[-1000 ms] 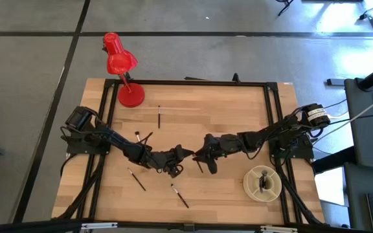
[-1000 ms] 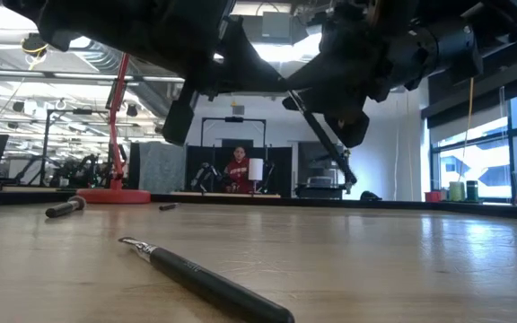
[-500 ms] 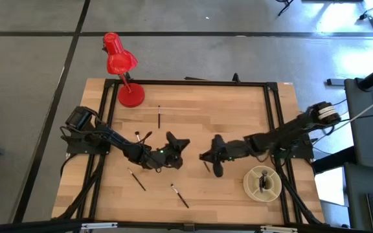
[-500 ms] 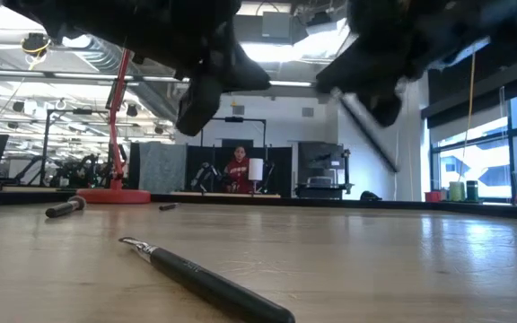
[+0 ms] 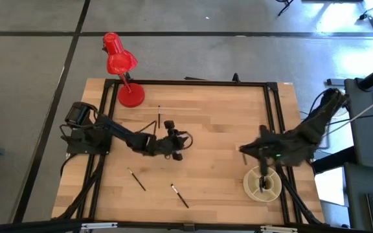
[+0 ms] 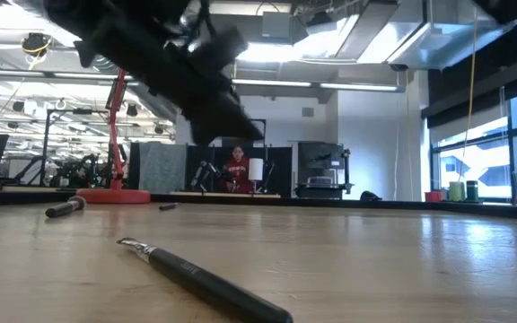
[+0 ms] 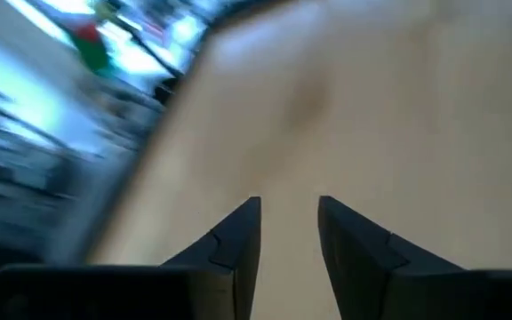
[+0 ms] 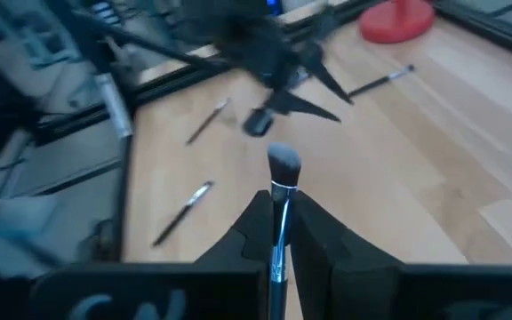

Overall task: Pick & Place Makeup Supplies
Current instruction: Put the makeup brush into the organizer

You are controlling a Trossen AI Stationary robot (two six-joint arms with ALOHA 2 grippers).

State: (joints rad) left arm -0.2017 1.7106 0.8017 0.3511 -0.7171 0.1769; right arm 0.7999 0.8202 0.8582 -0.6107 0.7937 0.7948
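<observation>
Two grippers at work over a wooden table [image 5: 225, 116]. Right gripper [image 8: 278, 233]: fingers clenched on a makeup brush [image 8: 282, 191], bristle head pointing forward past the fingertips; the gripper hangs near the table's right side, just above a round cream holder [image 5: 263, 183] with dark items standing in it. Left gripper [image 7: 289, 224]: fingers parted, nothing between them, raised over the table's middle. Loose brushes on the tabletop: one nearest the low camera [image 6: 200, 279], a second to its left [image 5: 135, 178], one upright-lying by the red desk lamp [image 5: 123, 71], at [image 5: 158, 116], and one beside the left arm [image 5: 147, 126].
</observation>
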